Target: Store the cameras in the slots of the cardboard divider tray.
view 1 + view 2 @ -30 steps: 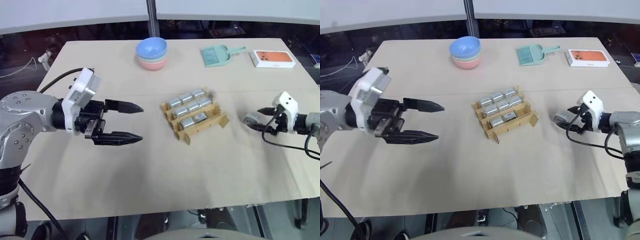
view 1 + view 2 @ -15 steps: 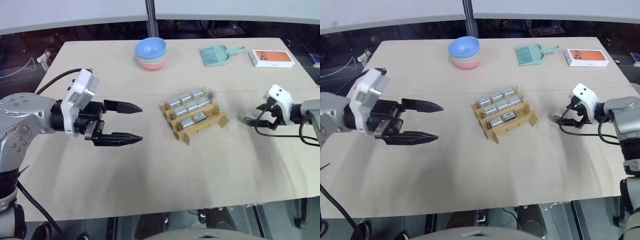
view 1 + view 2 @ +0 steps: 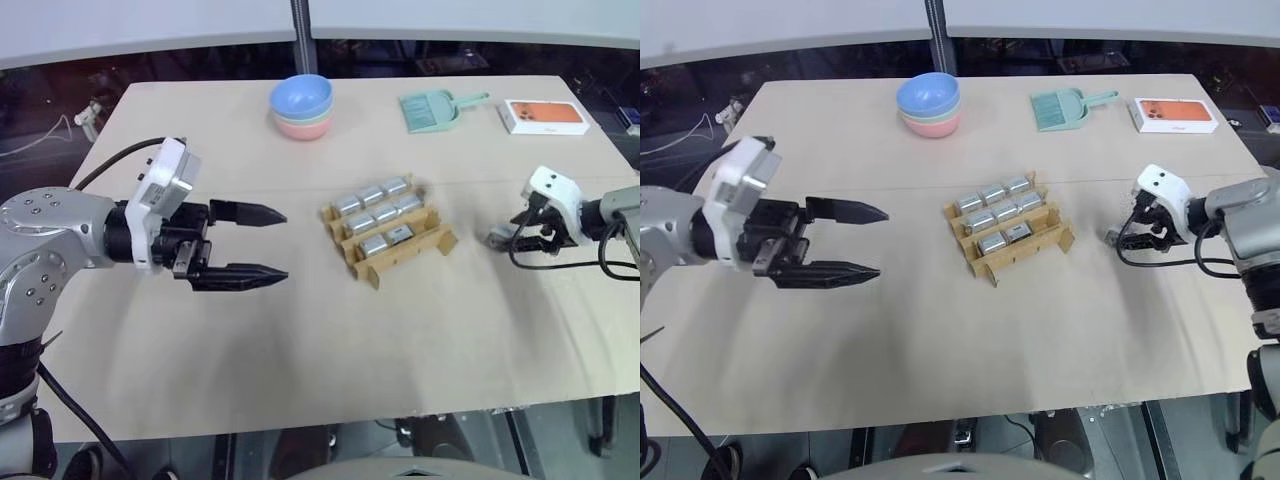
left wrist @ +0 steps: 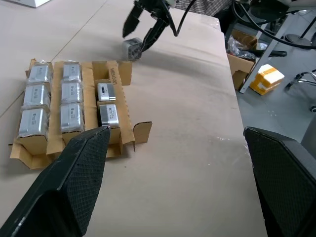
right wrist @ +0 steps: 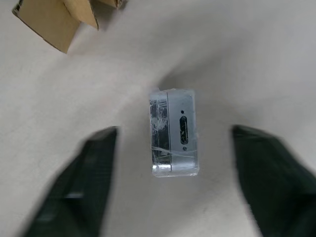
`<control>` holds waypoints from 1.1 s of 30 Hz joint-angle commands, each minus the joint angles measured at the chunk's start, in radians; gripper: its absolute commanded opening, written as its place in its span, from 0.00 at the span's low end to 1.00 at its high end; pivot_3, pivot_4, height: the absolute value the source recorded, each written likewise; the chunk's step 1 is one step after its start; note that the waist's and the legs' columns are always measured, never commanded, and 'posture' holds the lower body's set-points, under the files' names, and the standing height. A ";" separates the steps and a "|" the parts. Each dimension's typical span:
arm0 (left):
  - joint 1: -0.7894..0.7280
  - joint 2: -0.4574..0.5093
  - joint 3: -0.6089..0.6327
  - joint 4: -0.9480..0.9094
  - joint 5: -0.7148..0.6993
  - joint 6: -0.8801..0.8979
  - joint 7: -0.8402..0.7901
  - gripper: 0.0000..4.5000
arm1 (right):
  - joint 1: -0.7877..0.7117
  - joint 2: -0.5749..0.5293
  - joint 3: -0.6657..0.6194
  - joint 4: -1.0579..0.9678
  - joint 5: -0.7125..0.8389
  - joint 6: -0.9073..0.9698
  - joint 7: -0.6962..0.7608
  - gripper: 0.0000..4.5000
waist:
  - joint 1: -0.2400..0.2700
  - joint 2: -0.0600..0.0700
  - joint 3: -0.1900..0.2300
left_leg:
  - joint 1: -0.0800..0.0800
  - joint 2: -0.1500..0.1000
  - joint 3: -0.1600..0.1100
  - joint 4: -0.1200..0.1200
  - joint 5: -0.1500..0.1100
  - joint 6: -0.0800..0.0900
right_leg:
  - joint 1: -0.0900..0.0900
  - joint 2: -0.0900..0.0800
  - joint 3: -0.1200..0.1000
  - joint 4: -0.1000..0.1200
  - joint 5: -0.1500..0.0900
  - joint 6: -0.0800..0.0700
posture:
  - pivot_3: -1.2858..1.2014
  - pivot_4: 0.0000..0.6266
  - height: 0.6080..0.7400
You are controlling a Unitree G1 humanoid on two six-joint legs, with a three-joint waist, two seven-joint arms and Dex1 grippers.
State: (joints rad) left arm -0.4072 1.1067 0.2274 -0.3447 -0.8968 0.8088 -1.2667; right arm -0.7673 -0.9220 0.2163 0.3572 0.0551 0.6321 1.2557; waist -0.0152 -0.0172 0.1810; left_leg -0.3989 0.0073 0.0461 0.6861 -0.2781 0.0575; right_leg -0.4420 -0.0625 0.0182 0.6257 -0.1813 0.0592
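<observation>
**A:** Silver-grey and boxy, one loose camera (image 5: pixel 174 132) lies on the tan bench (image 3: pixel 300 340), well to the right of the brown cardboard divider tray (image 3: pixel 388 230). Where is your hand?

**B:** My right hand (image 3: pixel 1137 226) hangs just over that camera, fingers (image 5: pixel 94 163) straddling it with a gap on each side, not gripping. My left hand (image 3: pixel 262 243) waits spread wide and empty, left of the tray.

**A:** How would you do this pick well?

**B:** I judge I should lower until the fingers flank the two flat sides, centre the body between them, then close gently, since the casing looks smooth and could slip or twist. The tray holds eight cameras (image 4: pixel 63 97); the row nearest me seems to have a free slot, so I would carry this one there and keep it level with the slot.

**A:** Any writing?

**B:** None I can read. The loose camera shows a dark slot-shaped port and a film wrap. A white-and-orange flat box (image 3: pixel 545 116) sits at the far right corner, its printing too small to make out.
</observation>
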 commanded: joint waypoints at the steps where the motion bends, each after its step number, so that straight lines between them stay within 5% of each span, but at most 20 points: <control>1: -0.009 0.007 0.016 -0.029 -0.009 -0.001 0.003 1.00 | -0.045 -0.008 -0.009 0.023 -0.013 -0.029 0.009 0.37 | 0.000 0.000 0.000 | 0.000 0.000 0.000 0.000 0.000 0.000 | 0.000 0.000 0.000 0.000 0.000 0.000 | 0.52 0.24 1.00; 5: -0.006 0.011 0.017 -0.030 -0.007 -0.002 0.003 1.00 | -0.049 -0.001 0.008 0.055 -0.028 -0.060 0.016 0.02 | 0.000 0.000 0.000 | 0.000 0.000 0.000 0.000 0.000 0.000 | 0.000 0.000 0.000 0.000 0.000 0.000 | 0.52 0.24 1.00; 20: -0.005 0.014 0.026 -0.028 -0.004 0.001 -0.002 1.00 | -0.038 -0.012 0.006 0.052 -0.033 -0.105 0.071 0.02 | 0.001 -0.001 0.000 | 0.000 0.000 0.000 0.000 0.000 0.000 | 0.000 0.000 0.000 0.000 0.000 0.000 | 0.52 0.24 1.00; 24: -0.001 0.015 0.026 -0.026 0.001 -0.002 -0.002 1.00 | -0.020 -0.013 0.003 0.034 -0.031 -0.107 0.086 0.28 | 0.001 -0.001 0.000 | 0.000 0.000 0.000 0.000 0.000 0.000 | 0.000 0.000 0.000 0.000 0.000 0.000 | 0.52 0.24 1.00; 30: -0.002 0.014 0.024 -0.023 0.003 -0.004 -0.005 1.00 | -0.023 -0.002 -0.004 0.041 -0.038 -0.087 0.058 0.95 | 0.001 -0.001 0.000 | 0.000 0.000 0.000 0.000 0.000 0.000 | 0.000 0.000 0.000 0.000 0.000 0.000 | 0.52 0.24 1.00; 33: -0.005 0.012 0.022 -0.020 0.004 -0.005 -0.006 1.00 | -0.025 -0.004 -0.007 0.038 -0.039 -0.081 0.060 0.95 | 0.001 -0.001 0.000 | 0.000 0.000 0.000 0.000 0.000 0.000 | 0.000 0.000 0.000 0.000 0.000 0.000 | 0.52 0.24 1.00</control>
State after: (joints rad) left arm -0.4066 1.1070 0.2271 -0.3532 -0.8918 0.8176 -1.2646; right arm -0.7876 -0.9160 0.2222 0.4098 0.0134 0.5436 1.3128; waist -0.0144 -0.0178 0.1806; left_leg -0.3989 0.0072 0.0463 0.6864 -0.2780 0.0573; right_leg -0.4418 -0.0626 0.0179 0.6258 -0.1812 0.0592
